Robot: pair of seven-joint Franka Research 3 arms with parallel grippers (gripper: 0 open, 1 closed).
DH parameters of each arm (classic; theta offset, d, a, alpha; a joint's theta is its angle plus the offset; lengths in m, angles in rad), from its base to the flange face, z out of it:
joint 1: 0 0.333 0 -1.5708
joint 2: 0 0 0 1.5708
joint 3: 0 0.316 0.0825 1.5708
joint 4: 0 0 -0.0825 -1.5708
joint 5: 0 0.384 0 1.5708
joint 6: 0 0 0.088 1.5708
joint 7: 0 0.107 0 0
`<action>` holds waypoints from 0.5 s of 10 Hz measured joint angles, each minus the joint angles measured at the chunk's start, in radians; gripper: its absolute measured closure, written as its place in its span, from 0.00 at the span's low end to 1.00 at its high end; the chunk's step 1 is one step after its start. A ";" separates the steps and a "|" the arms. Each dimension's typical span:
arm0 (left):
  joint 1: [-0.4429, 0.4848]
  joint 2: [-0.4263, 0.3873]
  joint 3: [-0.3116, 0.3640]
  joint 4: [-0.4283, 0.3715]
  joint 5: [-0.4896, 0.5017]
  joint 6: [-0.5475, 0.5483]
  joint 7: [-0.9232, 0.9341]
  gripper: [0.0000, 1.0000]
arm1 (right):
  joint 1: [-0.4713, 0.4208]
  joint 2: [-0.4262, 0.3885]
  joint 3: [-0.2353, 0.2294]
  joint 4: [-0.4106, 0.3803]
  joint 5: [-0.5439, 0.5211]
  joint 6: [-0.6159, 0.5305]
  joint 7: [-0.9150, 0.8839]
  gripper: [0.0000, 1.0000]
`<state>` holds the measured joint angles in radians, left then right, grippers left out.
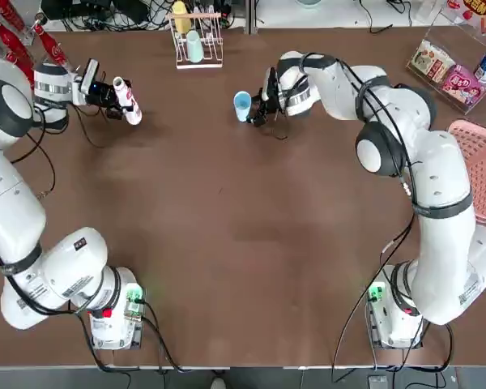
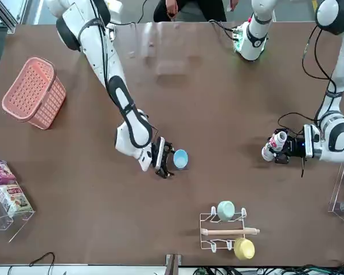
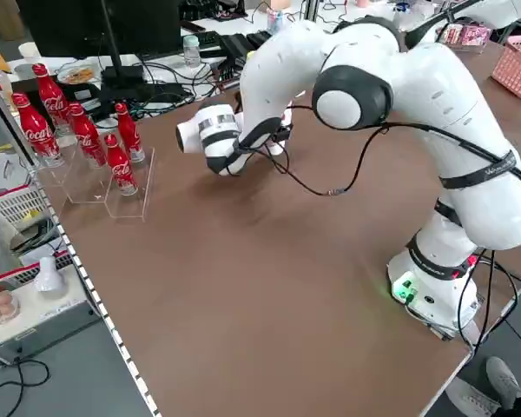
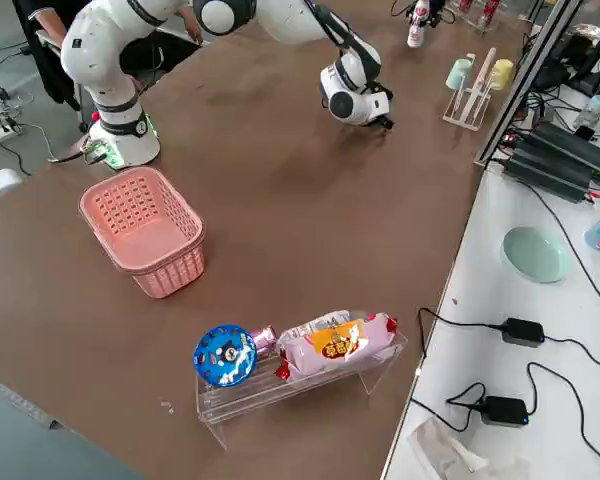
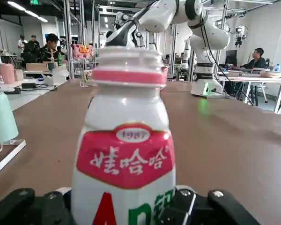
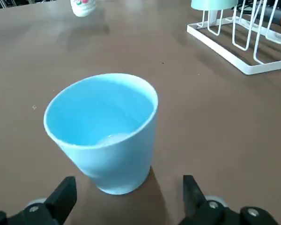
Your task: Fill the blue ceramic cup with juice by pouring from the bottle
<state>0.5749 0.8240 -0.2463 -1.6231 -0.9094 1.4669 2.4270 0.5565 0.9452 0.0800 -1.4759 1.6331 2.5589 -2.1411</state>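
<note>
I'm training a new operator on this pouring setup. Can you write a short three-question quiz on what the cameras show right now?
1. True or false: the left gripper is shut on the bottle.
2. Where does the blue ceramic cup stand relative to the right gripper?
A. clamped between its fingers
B. upright on the table just ahead of its open fingers
C. hung on the rack
3. Which two cups sit on the white wire rack?

Key
1. True; the left wrist view shows the fingers against the bottle's sides.
2. B.
3. The mint-green cup and the yellow cup.
</note>
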 joint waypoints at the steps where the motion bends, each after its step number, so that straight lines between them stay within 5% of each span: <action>1: -0.008 -0.015 -0.003 0.000 -0.008 0.001 -0.030 0.55 | 0.003 0.001 0.000 0.000 0.000 0.000 0.000 0.00; 5: -0.059 -0.058 -0.023 -0.001 -0.019 0.077 -0.118 0.52 | 0.006 0.001 0.000 0.000 0.001 0.000 0.000 0.00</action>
<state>0.5157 0.7664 -0.2689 -1.6240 -0.9281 1.5440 2.3094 0.5626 0.9460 0.0800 -1.4757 1.6339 2.5591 -2.1414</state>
